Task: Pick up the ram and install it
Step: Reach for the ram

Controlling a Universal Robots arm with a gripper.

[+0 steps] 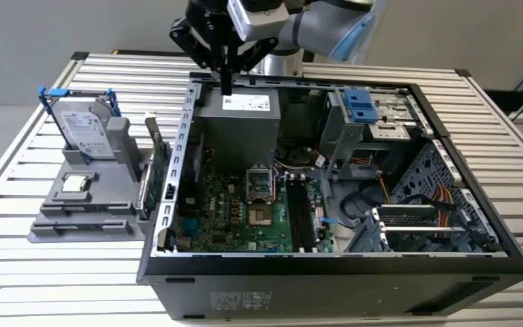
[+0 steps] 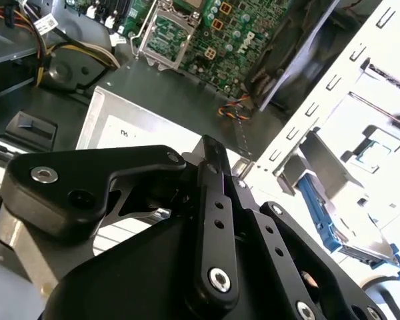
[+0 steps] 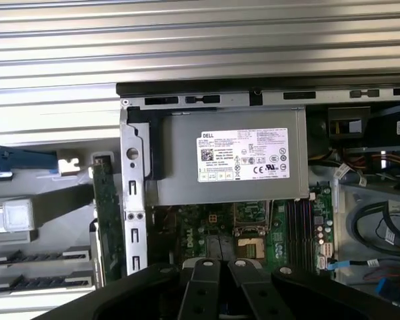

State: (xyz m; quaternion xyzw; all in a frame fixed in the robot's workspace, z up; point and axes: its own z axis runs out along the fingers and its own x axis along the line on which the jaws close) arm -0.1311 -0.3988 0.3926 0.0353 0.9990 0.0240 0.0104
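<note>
My gripper (image 1: 228, 92) hangs above the back edge of the open computer case (image 1: 479, 225), over the grey power supply (image 1: 243, 119). Its fingers (image 2: 212, 150) are pressed together with nothing visible between them. In the first wrist view the gripper (image 3: 225, 263) points down at the motherboard (image 3: 207, 230). The black memory slots (image 1: 302, 214) lie right of the processor socket (image 1: 259, 184). Green boards (image 1: 157, 174) stand on edge in the grey holder (image 1: 89, 218), beside the case's left wall. I cannot tell whether one of them is the ram.
The holder at the exterior view's left also carries a silver hard drive in a blue-clipped frame (image 1: 84, 129) and a small square chip (image 1: 77, 182). Drive cages (image 1: 370, 116) and cables (image 1: 434, 204) crowd the case's right half. The slatted table (image 1: 43, 272) surrounds everything.
</note>
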